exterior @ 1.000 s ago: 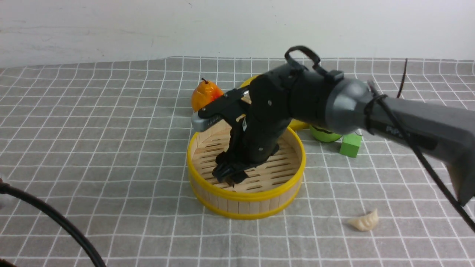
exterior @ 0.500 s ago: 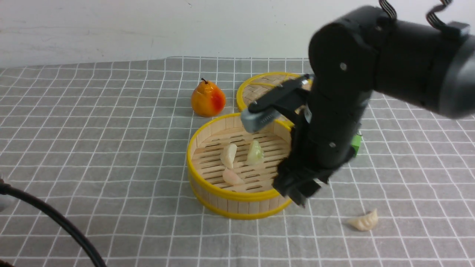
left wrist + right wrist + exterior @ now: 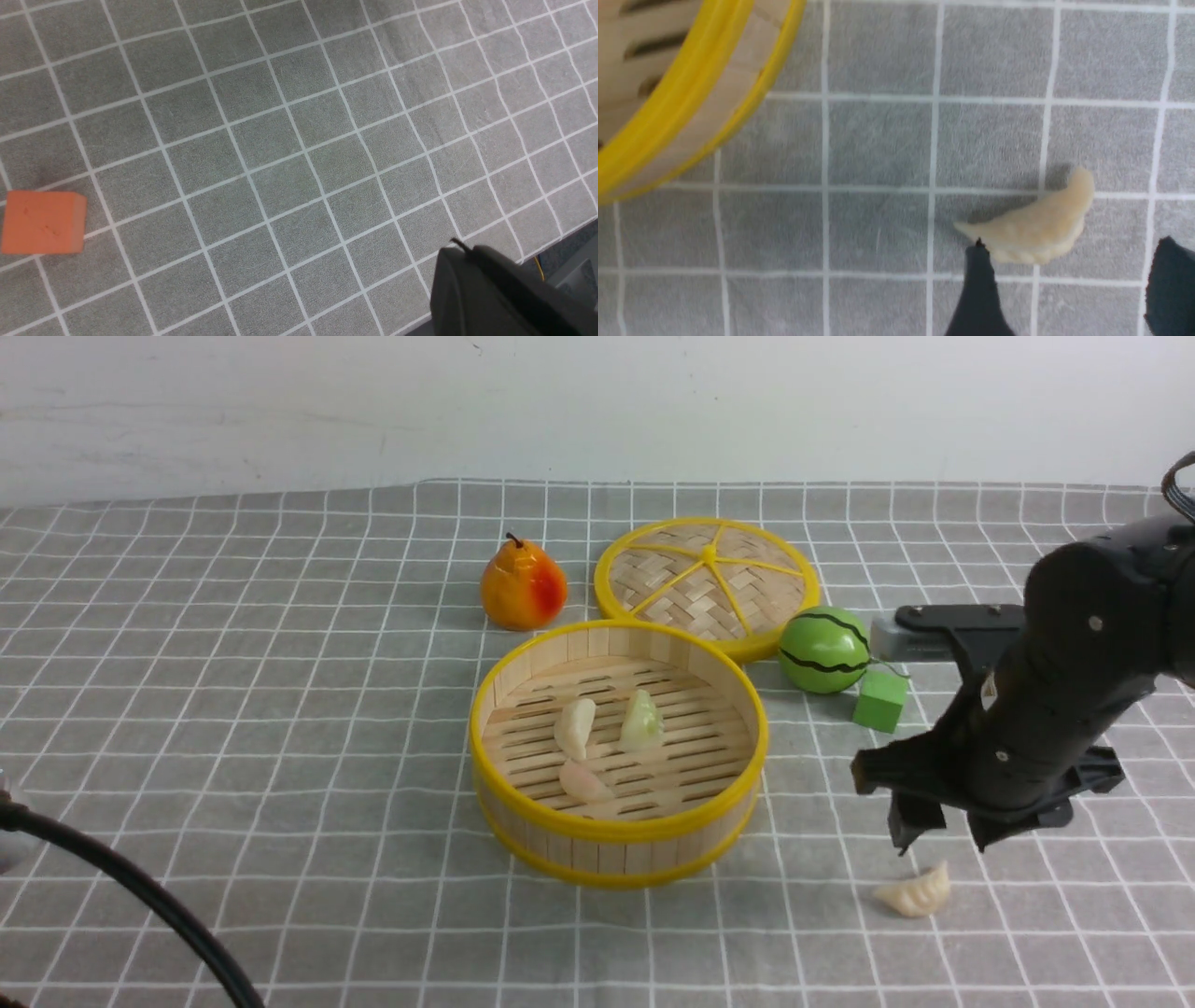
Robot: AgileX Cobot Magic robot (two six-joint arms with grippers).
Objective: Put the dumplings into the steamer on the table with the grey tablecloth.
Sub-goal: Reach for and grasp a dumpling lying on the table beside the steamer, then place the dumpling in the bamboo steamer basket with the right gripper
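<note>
Three glossy crescent toy dumplings [image 3: 574, 728], cream-white, pale green and pale pink, lie in the round yellow-rimmed bamboo steamer [image 3: 616, 829]. The fourth cream-white dumpling [image 3: 913, 893] sits on the grey grid-lined tablecloth [image 3: 280, 709], well apart from the basket. The black right gripper [image 3: 945, 835] hovers just above it, jaws wide and empty. The last pick looks to be in hand: next it needs to descend and close across the dumpling. Only a dark edge of the left gripper [image 3: 490, 289] shows, but it is shut.
</note>
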